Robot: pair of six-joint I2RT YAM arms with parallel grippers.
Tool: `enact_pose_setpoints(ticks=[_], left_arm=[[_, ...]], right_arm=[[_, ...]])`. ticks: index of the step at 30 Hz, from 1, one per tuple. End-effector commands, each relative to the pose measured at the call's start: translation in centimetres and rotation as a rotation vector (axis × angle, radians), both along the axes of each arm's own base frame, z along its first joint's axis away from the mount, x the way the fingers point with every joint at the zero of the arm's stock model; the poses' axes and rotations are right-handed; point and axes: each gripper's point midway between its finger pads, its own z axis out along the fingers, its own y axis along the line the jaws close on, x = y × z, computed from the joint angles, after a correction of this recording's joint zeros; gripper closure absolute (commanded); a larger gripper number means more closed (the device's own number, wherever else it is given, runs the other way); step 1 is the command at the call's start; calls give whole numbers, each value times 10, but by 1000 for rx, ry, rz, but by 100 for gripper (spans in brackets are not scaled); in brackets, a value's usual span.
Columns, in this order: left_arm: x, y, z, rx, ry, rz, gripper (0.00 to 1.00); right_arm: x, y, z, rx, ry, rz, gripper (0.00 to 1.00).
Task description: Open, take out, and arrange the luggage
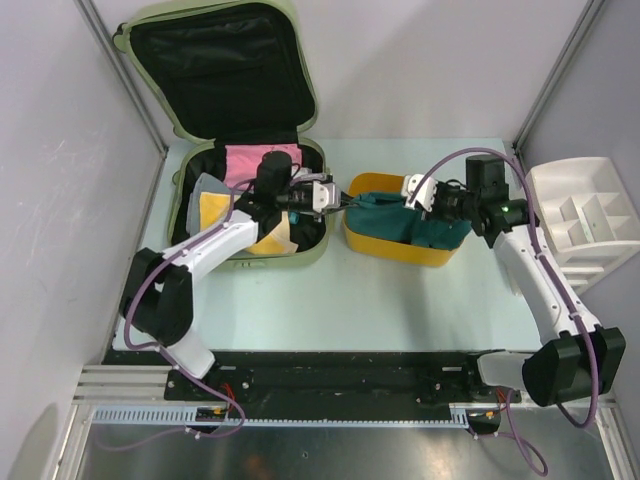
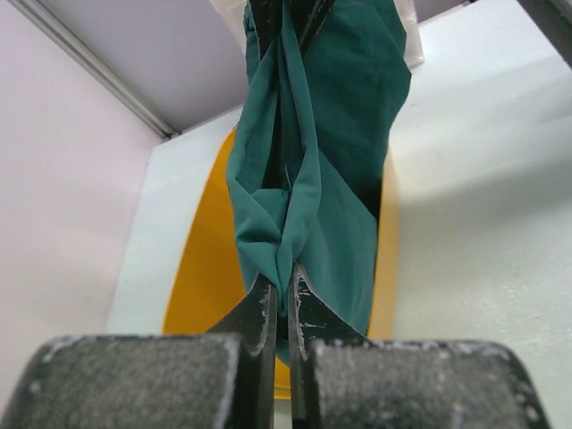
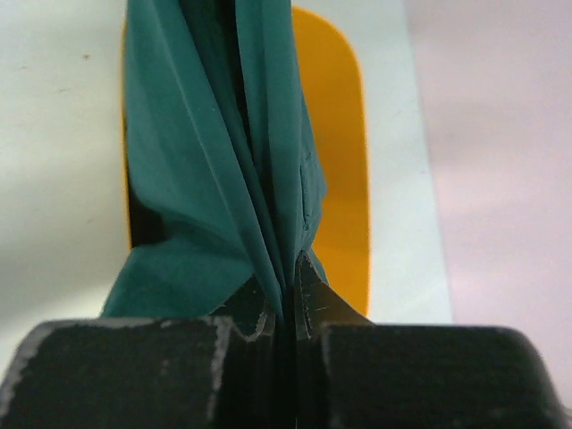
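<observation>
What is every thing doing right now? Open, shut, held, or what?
suitcase, open, lid standing up, clothes inside.
cloth, green, pinched at both ends, over the tub.
tub, upright, under the cloth.
left hand, shut on the cloth.
right hand, shut on the cloth.

The top camera sits high at the near side, looking down on the whole table (image 1: 300,310) and the luggage (image 1: 215,70) at the far left. Each wrist camera is very close to the green cloth (image 2: 331,161) over the yellow tub (image 2: 201,268), which all three views share. The two seem to face each other.
</observation>
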Motion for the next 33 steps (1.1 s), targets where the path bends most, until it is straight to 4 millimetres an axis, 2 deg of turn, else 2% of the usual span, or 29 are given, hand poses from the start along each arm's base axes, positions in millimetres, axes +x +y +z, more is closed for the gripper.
enact_pose_setpoints(ticks=[1, 3, 6, 7, 8, 9, 10, 11, 12, 13, 14, 15, 16, 17, 18, 19, 20, 21, 22, 24, 26, 27, 29, 31, 32, 33], left_arm=[[10, 17, -37, 86, 100, 64, 100], [11, 13, -40, 86, 157, 72, 100], [24, 7, -39, 80, 247, 118, 100], [31, 6, -41, 82, 270, 150, 100], [39, 4, -32, 70, 277, 170, 100], [45, 2, -39, 72, 336, 193, 100], [51, 1, -41, 73, 356, 219, 100], [56, -1, -33, 59, 385, 238, 100], [62, -3, -42, 67, 422, 254, 100], [64, -5, -42, 67, 447, 262, 100], [66, -6, -41, 71, 481, 269, 100], [67, -6, -44, 78, 508, 276, 100], [69, -8, -52, 87, 535, 284, 99], [71, -8, -52, 85, 565, 300, 98], [73, -9, -54, 87, 582, 308, 95], [75, -9, -58, 90, 600, 317, 82], [76, -10, -55, 82, 623, 327, 73], [81, -10, -54, 78, 629, 352, 64], [85, -10, -51, 71, 637, 369, 54], [95, -8, -43, 59, 651, 418, 50], [103, -5, -30, 38, 670, 447, 46], [106, -3, -25, 29, 673, 460, 34], [112, 4, -10, 8, 678, 478, 29], [116, 15, 5, -17, 665, 518, 27], [120, 26, 7, -31, 681, 544, 27], [119, 35, 18, -50, 682, 561, 27]], right_arm=[[-2, -21, -5, -54, 31, -50, 100], [-1, -19, -16, -44, 74, -46, 100], [5, -18, -34, -49, 124, -34, 100], [12, -18, -32, -41, 104, -39, 100], [18, -19, -33, -36, 102, -47, 100], [26, -20, -42, -42, 116, -48, 100], [33, -20, -42, -43, 99, -51, 100], [40, -22, -43, -43, 98, -56, 100], [46, -23, -52, -54, 114, -54, 100], [52, -24, -55, -55, 124, -58, 99], [58, -25, -50, -53, 116, -60, 93], [63, -26, -51, -49, 124, -66, 71], [70, -28, -63, -53, 155, -74, 61], [75, -30, -65, -53, 162, -88, 52], [85, -32, -59, -52, 148, -106, 43], [87, -33, -69, -57, 189, -112, 39], [92, -38, -68, -54, 200, -123, 37], [98, -39, -57, -46, 185, -124, 28], [98, -42, -58, -49, 208, -131, 22], [105, -52, -61, -55, 218, -162, 9], [112, -59, -51, -50, 200, -172, 5], [114, -64, -46, -47, 192, -181, 4], [112, -65, -32, -42, 196, -184, 4], [101, -59, -29, -17, 249, -169, 4], [99, -56, -24, 10, 266, -169, 4], [94, -50, -27, 39, 301, -154, 4]])
